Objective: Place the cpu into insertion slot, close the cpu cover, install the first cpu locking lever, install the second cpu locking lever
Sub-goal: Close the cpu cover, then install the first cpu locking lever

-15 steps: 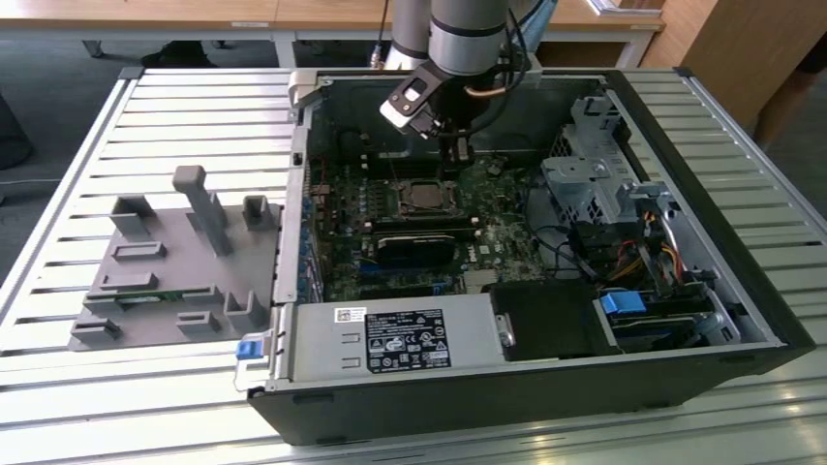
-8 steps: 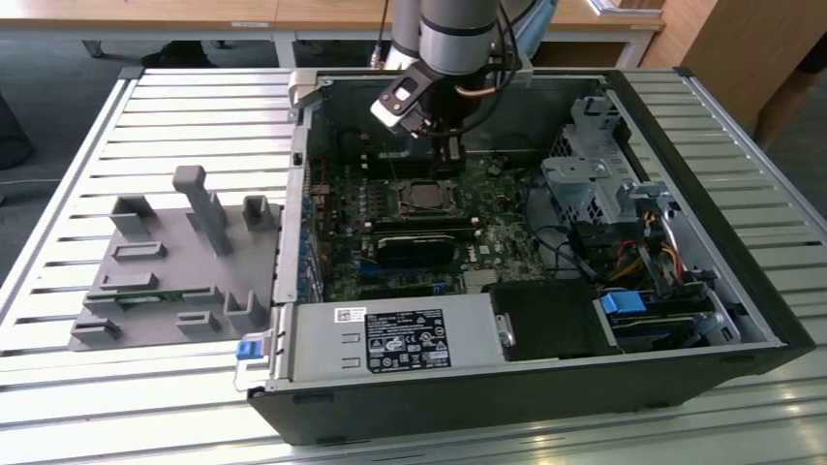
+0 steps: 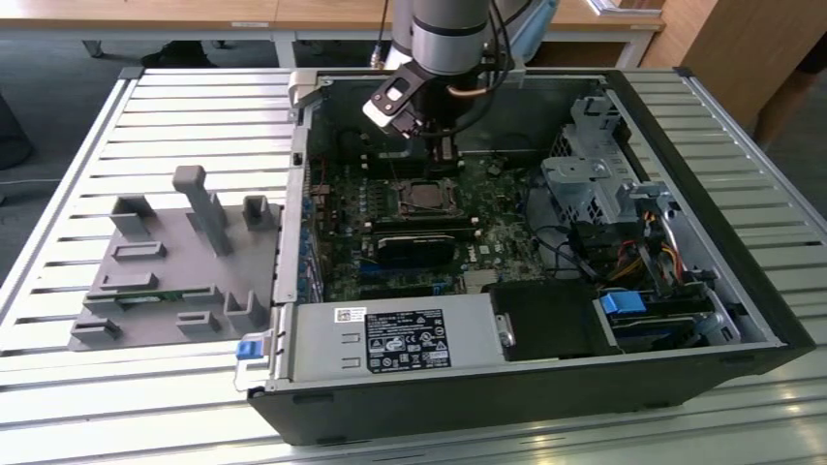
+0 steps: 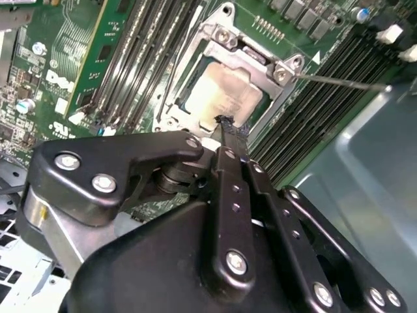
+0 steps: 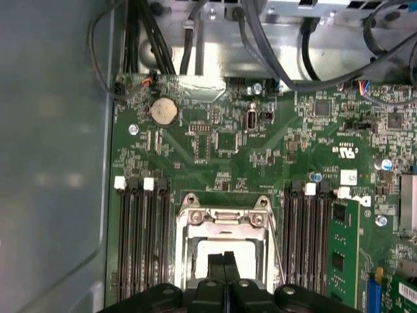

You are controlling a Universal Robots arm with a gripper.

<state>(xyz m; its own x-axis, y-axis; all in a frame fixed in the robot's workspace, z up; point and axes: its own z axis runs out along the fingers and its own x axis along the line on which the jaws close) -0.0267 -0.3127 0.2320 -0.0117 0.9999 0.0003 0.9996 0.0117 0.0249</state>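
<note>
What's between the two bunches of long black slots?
The cpu, framed by the silver cpu cover, lies between those memory slots, in the first wrist view.

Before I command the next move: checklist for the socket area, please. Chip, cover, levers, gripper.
1. Pale silver-grey square cpu lying flat in the socket: ok.
2. Thin silver metal frame cpu cover down around the cpu: ok.
3. Thin silver wire locking lever latched: not ok. It sticks out free over the long black memory slots.
4. Second locking lever latched: cannot tell.
5. Black gripper empty, fingers shut, tip at the cpu's edge: ok.
</note>
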